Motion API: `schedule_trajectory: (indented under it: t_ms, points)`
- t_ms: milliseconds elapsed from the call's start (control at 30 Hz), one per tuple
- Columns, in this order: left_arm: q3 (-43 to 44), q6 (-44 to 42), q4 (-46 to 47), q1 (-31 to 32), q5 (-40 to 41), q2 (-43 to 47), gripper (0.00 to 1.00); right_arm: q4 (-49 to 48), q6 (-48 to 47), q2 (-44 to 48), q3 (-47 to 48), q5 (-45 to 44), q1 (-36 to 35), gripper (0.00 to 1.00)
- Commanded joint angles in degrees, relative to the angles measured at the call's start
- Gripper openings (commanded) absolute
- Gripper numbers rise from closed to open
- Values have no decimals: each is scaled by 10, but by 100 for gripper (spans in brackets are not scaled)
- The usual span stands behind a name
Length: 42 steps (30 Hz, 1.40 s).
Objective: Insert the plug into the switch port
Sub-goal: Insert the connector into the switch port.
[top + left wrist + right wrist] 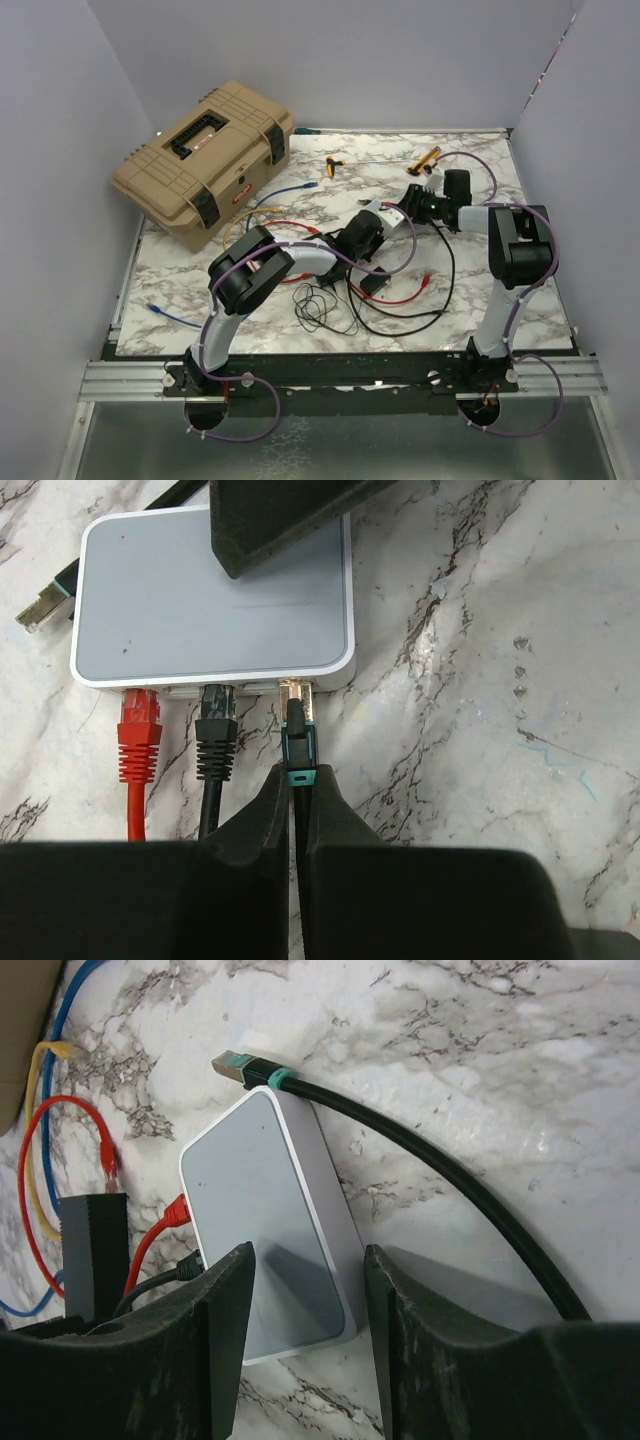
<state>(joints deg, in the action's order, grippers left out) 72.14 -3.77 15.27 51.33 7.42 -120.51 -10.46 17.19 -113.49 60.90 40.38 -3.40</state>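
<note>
Your left gripper [300, 783] is clenched on the teal-banded plug [298, 735]. The plug's tip sits at the rightmost switch port [296, 689] of the white box [200, 600], at 12 o'clock from the gripper. Your right gripper [308, 1270] straddles that box on the desk [500, 680]; it is not clamped.

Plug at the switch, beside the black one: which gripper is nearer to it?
Left. The left gripper pinches the plug itself, at the port edge of the switch. The right gripper brackets the switch from the opposite side, away from the ports.
</note>
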Motion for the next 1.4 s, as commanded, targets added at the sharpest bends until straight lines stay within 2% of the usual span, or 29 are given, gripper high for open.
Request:
schedule_trajectory:
  t_ms: [0, 233, 533, 867, 1067, 1167, 1367]
  points:
    - [-43, -44, 29, 3, -46, -5, 0, 42, 28, -1, -61, 102, -17, 50]
    - [-49, -58, 14, 4, -54, 1, 0, 26, 29, 23, -99, 119, -27, 49]
    - [-16, -91, -55, 2, -74, 12, 0, 50, -6, 24, -75, 148, -63, 47]
    - [2, -70, -36, -11, -72, 8, 0, 76, -28, 17, -55, 179, -81, 47]
    - [-12, -55, -22, -8, -72, 17, 0, 81, -21, 50, -62, 105, -80, 47]
    - [-21, -41, -9, -5, -68, 21, 0, 75, -8, 83, -77, 31, -74, 48]
    - [-5, -14, -3, 7, -61, 8, 0, 63, 19, 170, -119, -145, -55, 61]
